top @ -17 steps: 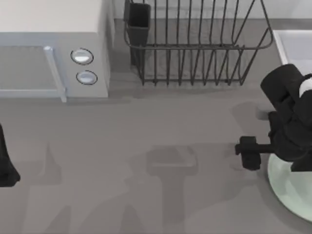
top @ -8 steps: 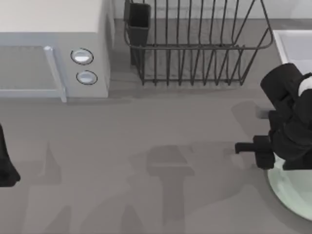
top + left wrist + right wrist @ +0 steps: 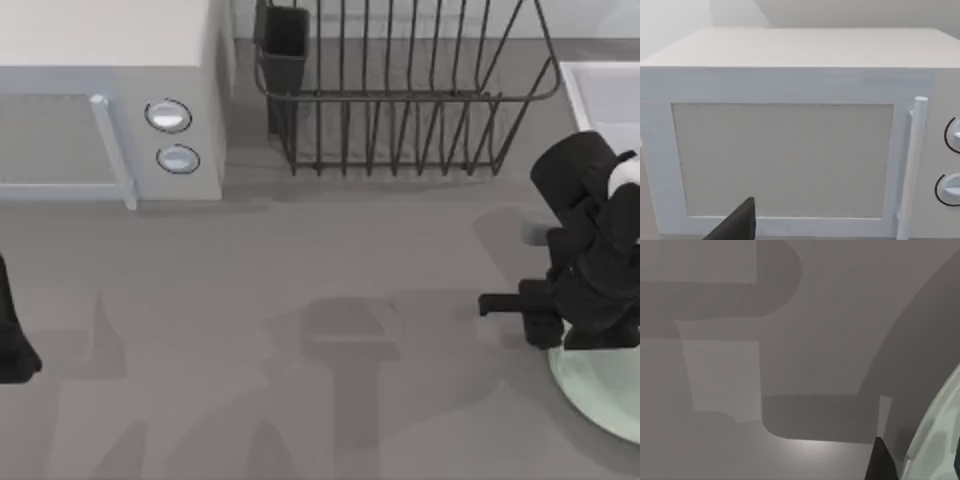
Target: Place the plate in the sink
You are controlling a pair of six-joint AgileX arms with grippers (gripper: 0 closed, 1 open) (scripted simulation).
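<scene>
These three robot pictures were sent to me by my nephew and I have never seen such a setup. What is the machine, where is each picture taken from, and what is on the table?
It is a simulated pair of AgileX arms at a grey table. The top view looks down from above. The other two come from cameras on the arms' wrists.

On the table stand a white microwave at the back left and a black wire dish rack beside it. The pale corner at the right edge is the sink.

The right arm's hand is low over the edge of the pale green plate, which lies flat on the table at the right. Whether it grips the plate yet cannot be told. The right wrist view shows the plate's rim close up.

The left arm waits parked at the left edge; its camera faces the microwave door.
</scene>
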